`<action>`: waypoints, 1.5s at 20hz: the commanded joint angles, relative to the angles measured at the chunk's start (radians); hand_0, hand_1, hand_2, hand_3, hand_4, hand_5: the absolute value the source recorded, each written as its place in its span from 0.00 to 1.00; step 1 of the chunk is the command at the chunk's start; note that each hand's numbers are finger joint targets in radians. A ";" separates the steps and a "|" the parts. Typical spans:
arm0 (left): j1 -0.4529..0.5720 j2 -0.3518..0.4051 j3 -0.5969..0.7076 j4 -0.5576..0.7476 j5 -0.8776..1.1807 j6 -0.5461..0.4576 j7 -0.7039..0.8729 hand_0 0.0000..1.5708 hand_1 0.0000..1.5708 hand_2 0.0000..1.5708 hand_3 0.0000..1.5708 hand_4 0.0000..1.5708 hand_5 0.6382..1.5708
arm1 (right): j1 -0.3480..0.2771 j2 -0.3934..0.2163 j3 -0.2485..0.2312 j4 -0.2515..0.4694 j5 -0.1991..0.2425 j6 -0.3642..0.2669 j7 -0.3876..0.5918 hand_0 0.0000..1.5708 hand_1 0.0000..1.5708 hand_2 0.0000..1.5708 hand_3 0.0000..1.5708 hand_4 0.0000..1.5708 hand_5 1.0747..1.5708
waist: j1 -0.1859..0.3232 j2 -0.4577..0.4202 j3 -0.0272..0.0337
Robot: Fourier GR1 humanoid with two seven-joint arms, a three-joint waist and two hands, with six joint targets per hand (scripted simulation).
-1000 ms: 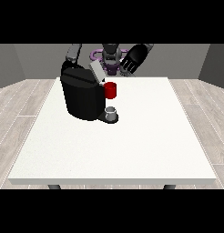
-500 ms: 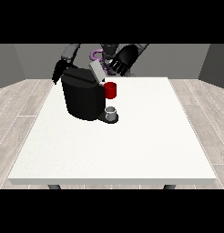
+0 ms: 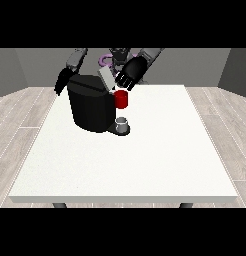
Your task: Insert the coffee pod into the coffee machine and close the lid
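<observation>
- You had the coffee machine (image 3: 92, 107), a black block, sitting toward the far left part of the white table (image 3: 145, 160).
- Its grey lid (image 3: 105, 79) stood raised and tilted at the top right of the machine, not closed.
- A red piece (image 3: 122, 99) stuck out from the machine's front on the right side; you could not tell from this view whether it was the coffee pod or part of the brewer head.
- A small grey cup (image 3: 123, 123) rested on the machine's base, directly below the red piece.
- The hand at the view's right (image 3: 131, 74) hung just above the red piece and beside the raised lid, fingers curled downward.
- You could not tell whether that hand held anything; its fingertips (image 3: 121, 85) looked near or touching the lid's lower end.
- The hand at the view's left (image 3: 62, 81) sat at the machine's upper left corner, dark against the dark casing; how far it was open could not be made out, nor whether it touched the casing.
</observation>
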 commanded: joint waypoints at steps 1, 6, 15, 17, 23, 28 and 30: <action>-0.025 -0.015 -0.012 -0.006 -0.005 -0.022 0.010 0.76 0.76 0.80 0.78 0.30 1.00 | -0.012 -0.039 -0.049 0.041 -0.030 0.023 -0.037 0.00 0.00 0.00 0.00 0.00 1.00 | 0.016 0.014 0.0006; 0.014 -0.037 -0.015 0.010 -0.012 0.015 -0.019 0.80 0.80 0.82 0.77 0.27 1.00 | -0.004 -0.012 -0.035 0.028 -0.016 -0.009 0.005 0.00 0.00 0.00 0.00 0.12 1.00 | 0.023 0.006 0.0001; -0.037 0.049 0.017 0.049 -0.016 0.016 -0.078 0.74 0.74 0.78 0.76 0.27 1.00 | -0.056 -0.027 -0.037 -0.008 -0.020 0.001 0.013 0.00 0.00 0.00 0.00 0.06 1.00 | -0.008 0.080 -0.0001; -0.056 0.036 0.029 0.074 -0.010 0.005 -0.030 0.77 0.77 0.80 0.76 0.26 1.00 | -0.034 -0.003 0.001 -0.018 0.011 -0.016 0.019 0.00 0.00 0.00 0.00 0.00 1.00 | -0.027 0.053 0.0000; -0.048 0.021 0.007 0.051 -0.030 0.029 -0.054 0.77 0.77 0.79 0.77 0.23 1.00 | -0.024 -0.029 -0.038 0.015 -0.024 0.013 -0.007 0.00 0.00 0.00 0.00 0.00 1.00 | -0.012 0.049 0.0002; -0.033 0.030 0.015 0.055 -0.035 0.059 -0.070 0.76 0.76 0.77 0.75 0.23 1.00 | 0.034 -0.008 -0.010 0.003 -0.006 0.001 -0.043 0.00 0.00 0.00 0.00 0.00 1.00 | -0.019 0.032 0.0001; -0.070 -0.018 -0.005 0.032 -0.053 0.093 -0.037 0.79 0.79 0.80 0.76 0.18 1.00 | -0.024 -0.014 -0.016 0.036 0.016 -0.022 -0.038 0.00 0.00 0.00 0.00 0.00 1.00 | 0.000 0.050 0.0004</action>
